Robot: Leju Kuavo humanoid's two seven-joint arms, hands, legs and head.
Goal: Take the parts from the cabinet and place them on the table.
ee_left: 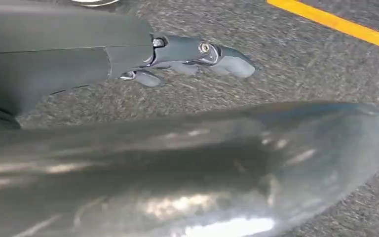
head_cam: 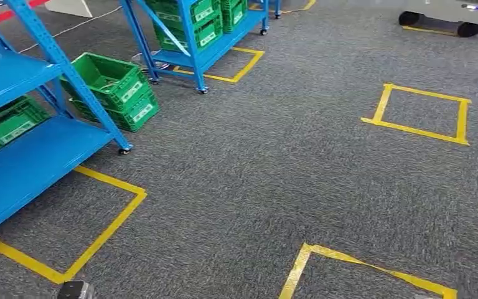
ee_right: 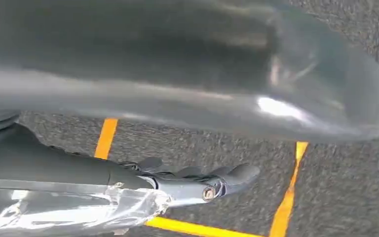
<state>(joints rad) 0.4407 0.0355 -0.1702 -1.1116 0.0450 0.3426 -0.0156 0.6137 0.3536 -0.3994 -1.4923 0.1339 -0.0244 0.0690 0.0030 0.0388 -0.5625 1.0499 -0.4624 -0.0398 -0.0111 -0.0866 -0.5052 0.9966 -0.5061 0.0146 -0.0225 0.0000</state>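
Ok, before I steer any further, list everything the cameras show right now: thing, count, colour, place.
Shelf racks: three, blue; near rack at left, far rack behind it, part of a third at the top edge, all on castors.
Crates on the floor: two stacked, green, between the racks.
Crate on the near rack: one, green, at the level of the bottom shelf.
Crates on the far rack: several, green, exact count unclear.
Tape squares: four, yellow, on the grey carpet; one lies complete at right.
Wheeled unit: one, pale with black wheels, top right, mostly cut off.
Left hand: grey, fingers extended, holding nothing, above the carpet.
Right hand: grey, fingers extended, holding nothing, above a tape line.
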